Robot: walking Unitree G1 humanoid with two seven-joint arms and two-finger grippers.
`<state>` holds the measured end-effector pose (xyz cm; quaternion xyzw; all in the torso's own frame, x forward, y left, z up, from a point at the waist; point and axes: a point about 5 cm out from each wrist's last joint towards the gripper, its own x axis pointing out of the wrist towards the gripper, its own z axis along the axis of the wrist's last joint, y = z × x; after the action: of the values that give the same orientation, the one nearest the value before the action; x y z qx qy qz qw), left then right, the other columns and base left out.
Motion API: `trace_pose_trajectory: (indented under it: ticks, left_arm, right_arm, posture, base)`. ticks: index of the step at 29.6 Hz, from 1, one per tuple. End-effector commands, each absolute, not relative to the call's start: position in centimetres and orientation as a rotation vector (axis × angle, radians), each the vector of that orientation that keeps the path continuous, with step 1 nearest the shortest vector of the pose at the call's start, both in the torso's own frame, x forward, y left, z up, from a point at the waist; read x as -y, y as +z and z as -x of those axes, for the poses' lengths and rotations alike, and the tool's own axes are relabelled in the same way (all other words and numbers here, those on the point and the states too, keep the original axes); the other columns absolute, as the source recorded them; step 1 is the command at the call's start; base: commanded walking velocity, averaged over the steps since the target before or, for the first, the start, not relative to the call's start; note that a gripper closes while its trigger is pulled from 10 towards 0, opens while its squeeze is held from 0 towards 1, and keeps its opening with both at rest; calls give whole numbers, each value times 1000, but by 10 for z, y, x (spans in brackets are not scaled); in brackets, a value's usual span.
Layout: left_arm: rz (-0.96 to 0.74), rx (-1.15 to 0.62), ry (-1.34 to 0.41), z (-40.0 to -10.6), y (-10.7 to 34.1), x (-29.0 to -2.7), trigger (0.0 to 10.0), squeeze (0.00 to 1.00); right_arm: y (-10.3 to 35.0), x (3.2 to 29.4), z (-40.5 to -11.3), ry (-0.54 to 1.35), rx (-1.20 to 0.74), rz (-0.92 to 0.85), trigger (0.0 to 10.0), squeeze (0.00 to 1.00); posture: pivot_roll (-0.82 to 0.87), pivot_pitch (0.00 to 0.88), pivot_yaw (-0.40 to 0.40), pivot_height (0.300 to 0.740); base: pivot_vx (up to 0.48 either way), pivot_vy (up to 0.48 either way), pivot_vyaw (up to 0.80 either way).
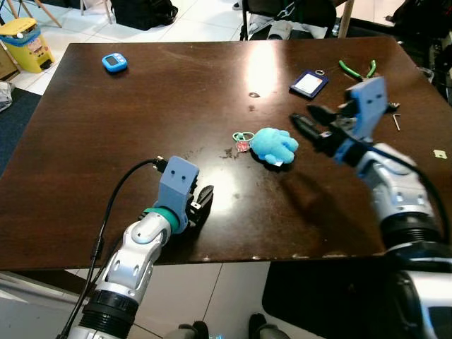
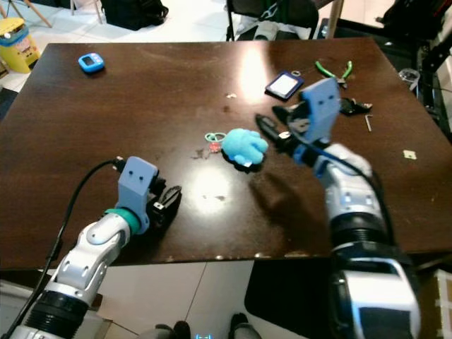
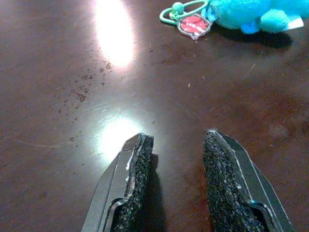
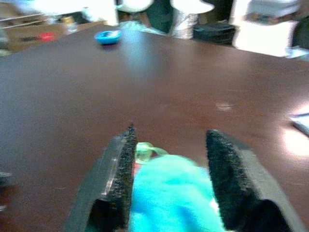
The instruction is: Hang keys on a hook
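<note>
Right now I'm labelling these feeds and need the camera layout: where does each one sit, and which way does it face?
Left eye view: on the head, looking down at the dark brown wooden table; both silver arms show.
Right eye view: the stereo twin, same scene.
Left wrist view: along the open left end effector, low over the table, toward the fluffy blue plush keychain.
Right wrist view: along the open right end effector, just above that plush, toward the small blue round gadget.
Shared: all four show the plush.
</note>
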<state>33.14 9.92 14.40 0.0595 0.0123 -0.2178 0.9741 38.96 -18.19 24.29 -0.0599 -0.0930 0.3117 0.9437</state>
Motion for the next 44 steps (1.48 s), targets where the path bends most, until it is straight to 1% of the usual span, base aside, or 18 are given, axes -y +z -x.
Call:
trace_pose_trajectory:
  ticks: [1, 2, 3, 4, 6, 8, 11, 12, 16, 18, 20, 22, 26, 34, 36, 40, 42, 44]
  left_arm:
    - [-133, -57, -434, -330, 136, -101, 10000, 0]
    - [-133, -57, -434, -330, 136, -101, 10000, 0]
    - [-130, -54, -429, -329, 137, -100, 10000, 0]
    - [-130, -54, -429, -329, 137, -100, 10000, 0]
    - [-123, -48, -418, -328, 139, -99, 10000, 0]
    - [-121, -46, -415, -328, 139, -99, 10000, 0]
    - [-115, -45, -414, -326, 139, -99, 10000, 0]
    - [-115, -45, -414, -326, 139, -99, 10000, 0]
    - [-110, -46, -424, -326, 139, -96, 10000, 0]
    - [-110, -46, -424, -326, 139, -96, 10000, 0]
    - [-111, -46, -430, -327, 140, -93, 10000, 0]
    - [-111, -46, -431, -327, 140, -93, 10000, 0]
    - [-115, -47, -429, -327, 140, -93, 10000, 0]
    - [-119, -51, -420, -327, 139, -96, 10000, 0]
    - [-121, -53, -417, -326, 139, -96, 10000, 0]
    - [-122, -54, -417, -326, 139, -96, 10000, 0]
    - [-122, -55, -416, -325, 138, -96, 10000, 0]
    - [-121, -55, -415, -325, 138, -96, 10000, 0]
  right_arm:
    - [237, 168, -393, 670, 155, 104, 10000, 1000]
    - [237, 168, -393, 670, 155, 104, 10000, 1000]
    - [234, 151, -395, 709, 139, 91, 10000, 1000]
    - [234, 151, -395, 709, 139, 91, 10000, 1000]
    - [228, 132, -395, 765, 116, 76, 10000, 1000]
    - [223, 130, -393, 772, 103, 80, 10000, 1000]
    - [213, 148, -394, 705, 50, 135, 10000, 1000]
    - [213, 148, -394, 705, 50, 135, 10000, 1000]
    - [210, 179, -400, 528, -14, 193, 10000, 1000]
    - [210, 179, -400, 528, -14, 193, 10000, 1000]
    - [215, 191, -405, 415, -28, 206, 10000, 1000]
    - [217, 194, -407, 376, -28, 208, 10000, 1000]
    - [218, 196, -408, 352, -36, 197, 10000, 1000]
    - [213, 187, -409, 374, -50, 192, 10000, 1000]
    - [208, 180, -408, 409, -63, 185, 10000, 1000]
    - [206, 177, -408, 423, -67, 182, 10000, 1000]
    - [197, 167, -406, 492, -93, 187, 10000, 1000]
    - [190, 164, -404, 517, -112, 194, 10000, 1000]
  posture:
    - [-46, 202, 108, 740]
    - [-46, 202, 108, 740]
    - [-37, 208, 92, 740]
    - [-37, 208, 92, 740]
    - [-35, 214, 80, 740]
    - [-37, 216, 78, 740]
    - [-50, 225, 78, 740]
    - [-50, 225, 78, 740]
    - [-63, 228, 83, 740]
    - [-63, 228, 83, 740]
    - [-66, 227, 86, 740]
    - [-66, 227, 86, 740]
    - [-57, 225, 86, 740]
    - [-48, 224, 84, 740]
    - [-42, 221, 85, 740]
    - [-42, 221, 85, 740]
    - [-43, 221, 83, 740]
    - [-43, 221, 82, 740]
  base:
    - [0, 0, 0]
    - [0, 0, 0]
    - [0, 0, 0]
    - [0, 0, 0]
    - [0, 0, 0]
    - [0, 0, 0]
    - [0, 0, 0]
    - [0, 0, 0]
    - [0, 0, 0]
    - [0, 0, 0]
    - [0, 0, 0]
    - [0, 0, 0]
    - [0, 0, 0]
    - [0, 0, 0]
    - [0, 0, 0]
    - [0, 0, 0]
    - [0, 0, 0]
    - [0, 0, 0]
